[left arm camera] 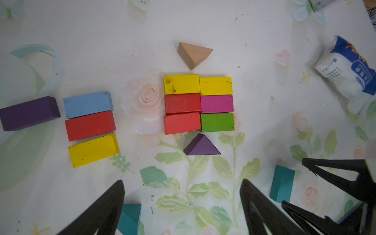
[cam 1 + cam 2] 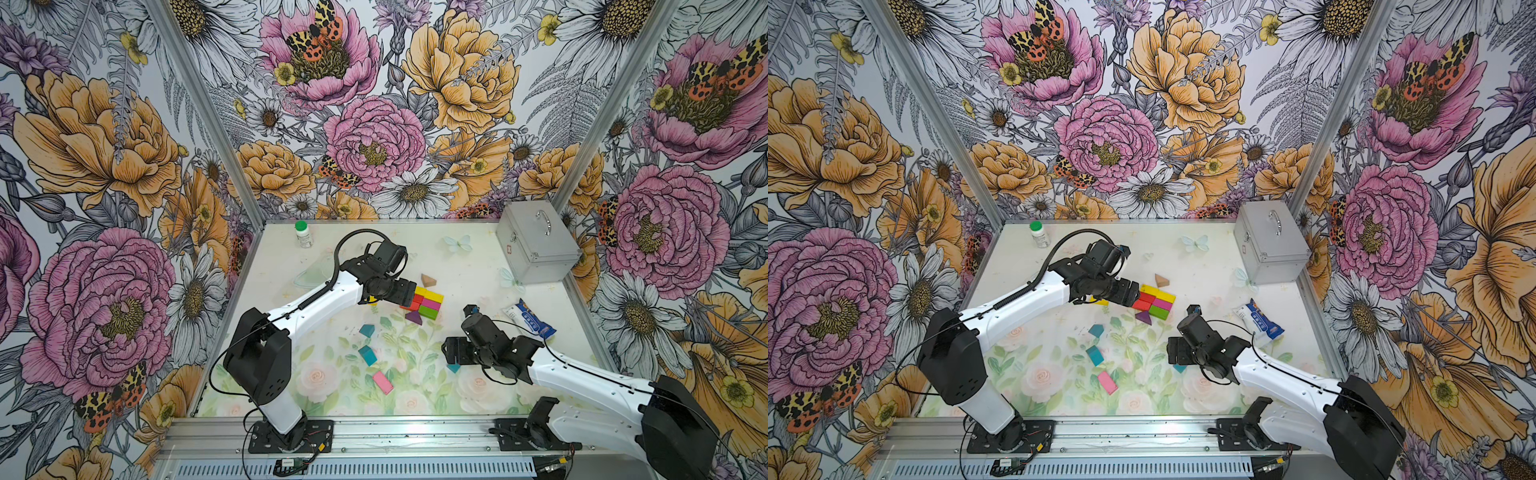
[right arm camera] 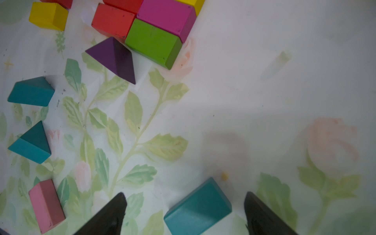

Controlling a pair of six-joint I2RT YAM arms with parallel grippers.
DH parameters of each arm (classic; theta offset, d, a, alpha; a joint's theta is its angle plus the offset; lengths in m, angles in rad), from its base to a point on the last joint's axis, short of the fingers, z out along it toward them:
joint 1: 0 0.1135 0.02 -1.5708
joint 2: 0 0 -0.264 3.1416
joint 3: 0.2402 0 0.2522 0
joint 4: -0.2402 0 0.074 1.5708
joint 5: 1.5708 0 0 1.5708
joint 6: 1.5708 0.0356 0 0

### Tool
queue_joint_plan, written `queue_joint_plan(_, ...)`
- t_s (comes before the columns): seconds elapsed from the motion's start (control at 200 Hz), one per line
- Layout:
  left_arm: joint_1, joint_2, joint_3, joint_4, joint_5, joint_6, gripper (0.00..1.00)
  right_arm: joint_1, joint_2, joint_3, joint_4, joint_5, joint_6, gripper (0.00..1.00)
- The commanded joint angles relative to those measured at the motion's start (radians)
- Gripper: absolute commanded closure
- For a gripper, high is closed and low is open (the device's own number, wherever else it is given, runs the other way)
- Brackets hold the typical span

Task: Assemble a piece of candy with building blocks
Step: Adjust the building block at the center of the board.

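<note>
Six building blocks (image 2: 428,302) (two yellow, two red, one magenta, one green) lie packed in a rectangle. A tan triangle (image 1: 194,54) lies just beyond it and a purple triangle (image 1: 201,145) touches its near side. Light blue (image 1: 87,104), red, yellow and purple bricks lie left of it. My left gripper (image 1: 182,181) hangs open over bare mat beside the rectangle, also shown in a top view (image 2: 405,293). My right gripper (image 3: 184,193) is open, straddling a teal brick (image 3: 198,207) with a gap on each side. Two teal triangles (image 3: 31,91) and a pink brick (image 3: 45,205) lie apart.
A blue-and-white snack packet (image 2: 530,318) lies right of the blocks, close behind my right arm. A metal case (image 2: 536,245) stands in the back right corner and a green-capped bottle (image 2: 303,234) at the back left. Walls close three sides.
</note>
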Motion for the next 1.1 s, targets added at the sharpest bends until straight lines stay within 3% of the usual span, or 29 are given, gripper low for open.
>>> queue_joint_plan(0.0,0.001,-0.092,-0.010,0.069,0.039,-0.017,0.11,0.012,0.021,-0.011,-0.006,-0.011,0.037,0.15)
queue_joint_plan(0.11,0.000,-0.114,-0.027,0.090,0.048,-0.023,0.12,0.022,0.048,-0.014,-0.006,-0.004,0.025,0.20)
queue_joint_plan(0.52,0.001,-0.140,-0.056,0.125,0.067,-0.027,0.12,0.025,0.141,0.005,0.003,-0.019,0.005,0.20)
queue_joint_plan(0.836,0.010,-0.163,-0.072,0.125,0.070,-0.027,0.13,0.026,0.331,0.165,0.040,-0.067,-0.120,0.22)
queue_joint_plan(1.091,0.033,-0.180,-0.103,0.126,0.067,-0.036,0.13,0.026,0.252,0.151,-0.042,-0.025,-0.131,0.24)
